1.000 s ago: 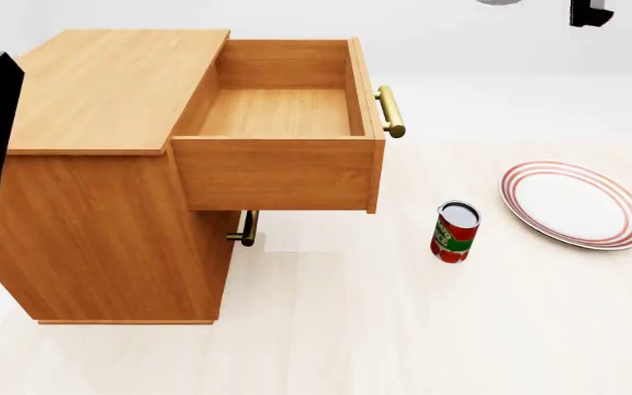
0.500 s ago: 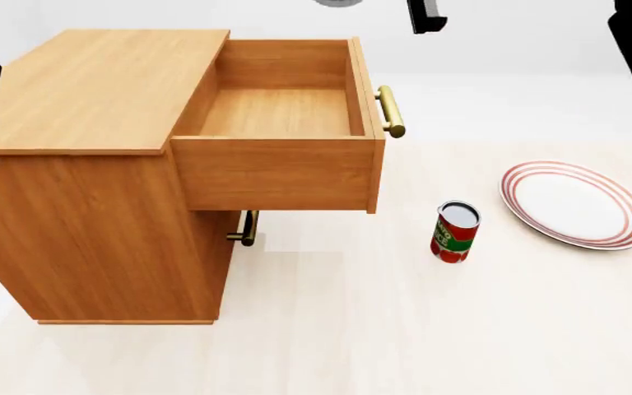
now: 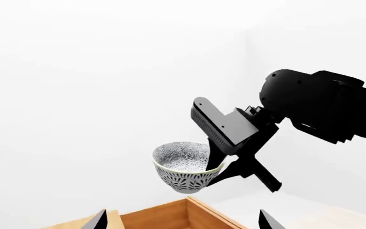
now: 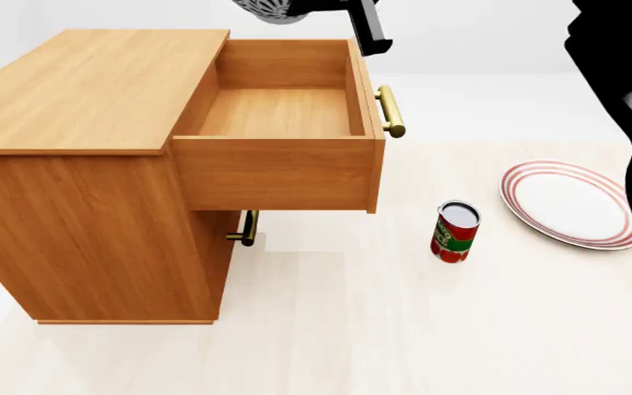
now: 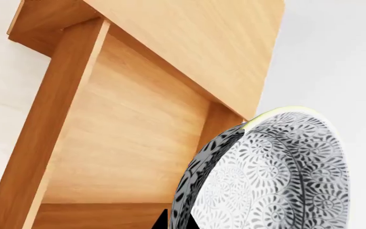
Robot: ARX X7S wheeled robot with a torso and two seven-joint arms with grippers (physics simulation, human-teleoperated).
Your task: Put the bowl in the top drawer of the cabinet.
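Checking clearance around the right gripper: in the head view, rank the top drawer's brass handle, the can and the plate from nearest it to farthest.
From the right gripper, holding the bowl:
1. Brass handle, just below it.
2. Can and plate: both clearly farther, on the table, too close to call.

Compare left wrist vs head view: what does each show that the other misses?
Left wrist only: the right gripper clamped on the rim of the bowl, the bowl seen whole and held above the wooden edge at the frame's lower border.
Head only: the whole cabinet, the open, empty top drawer, the lower drawer's handle, the can and the plate on the table.
Both: the bowl, though the head view catches only its underside at the frame's top edge.
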